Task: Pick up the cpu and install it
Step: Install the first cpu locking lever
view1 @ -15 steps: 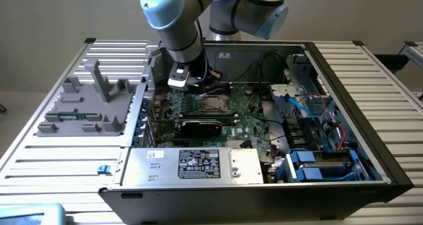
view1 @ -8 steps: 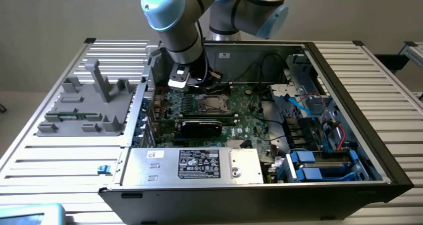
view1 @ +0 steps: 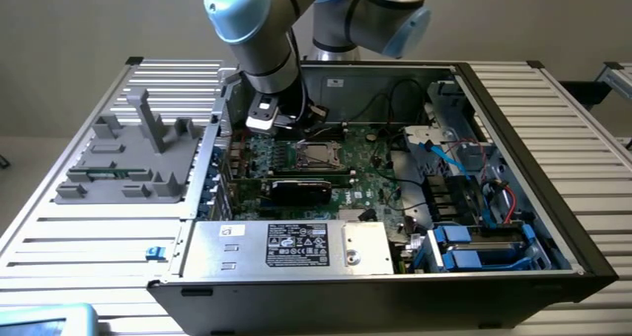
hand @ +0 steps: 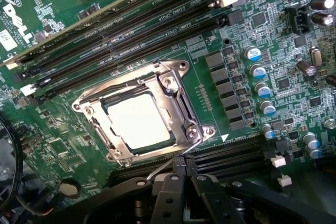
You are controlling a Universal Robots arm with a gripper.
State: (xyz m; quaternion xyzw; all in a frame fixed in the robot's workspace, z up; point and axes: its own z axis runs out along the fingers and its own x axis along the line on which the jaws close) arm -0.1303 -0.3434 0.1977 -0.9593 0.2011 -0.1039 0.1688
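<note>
The cpu sits flat in the socket on the motherboard, its pale metal top facing up and showing through the opening of the shiny metal frame that lies around it on all four sides. A thin wire lever runs out from the frame's near corner toward the gripper, whose dark fingers are clenched together with nothing seen between them; their tips stand just beside the frame's edge and the lever, though whether they touch the wire cannot be told. Long black memory slots run along the far side of the socket, and a row of small capacitors stands next to it. In the exterior view the arm reaches down into the open computer case, which lies on a slatted metal table. A labelled power supply box fills the case's near corner, and a grey fixture rests on the table at the exterior view's left, beside the case.
</note>
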